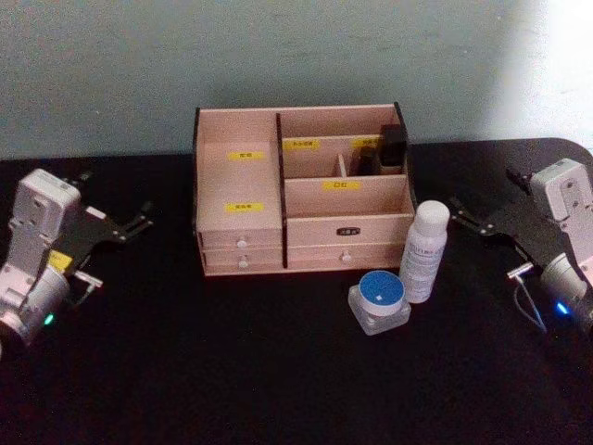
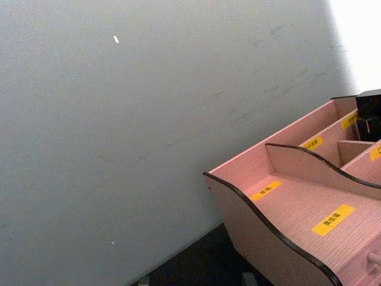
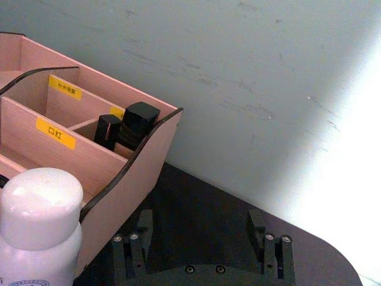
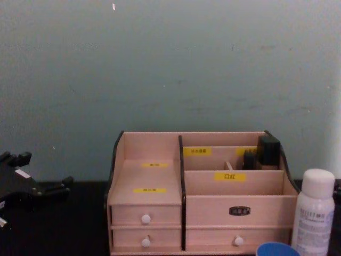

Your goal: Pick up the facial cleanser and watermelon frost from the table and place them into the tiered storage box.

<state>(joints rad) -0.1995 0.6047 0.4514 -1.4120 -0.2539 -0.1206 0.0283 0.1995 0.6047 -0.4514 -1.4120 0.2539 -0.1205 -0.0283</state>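
Left pincer (image 1: 144, 216) and right pincer (image 1: 463, 214), both spread ready to grasp, flank the tiered storage box (image 1: 243, 190). The white bottle (image 1: 424, 250) and blue-lidded jar (image 1: 380, 298) stand at its right front.

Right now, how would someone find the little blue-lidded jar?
Find the wooden box on the black table. A tall white bottle stands at its right front corner, with the jar just in front. Unlike the bottle, the jar is squat and blue-topped.
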